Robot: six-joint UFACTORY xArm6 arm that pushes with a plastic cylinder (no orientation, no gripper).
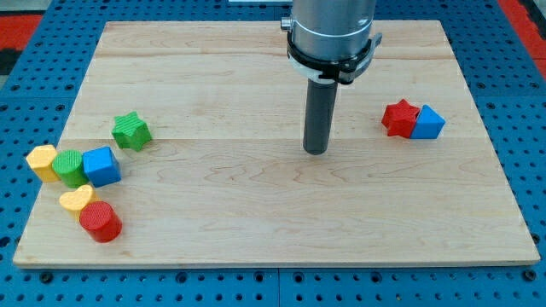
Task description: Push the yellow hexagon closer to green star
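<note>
The yellow hexagon [41, 160] sits at the board's left edge, touching a green cylinder [69, 166] on its right. The green star [130, 130] lies a little up and to the right of them, apart from the other blocks. My tip [316, 151] rests on the board near the centre, far to the right of both blocks, touching none.
A blue cube [101, 165] sits next to the green cylinder. A yellow heart [76, 199] and a red cylinder [101, 223] lie below them. A red star [399, 118] and a blue block [428, 123] touch at the right. The wooden board [273, 222] lies on a blue pegboard.
</note>
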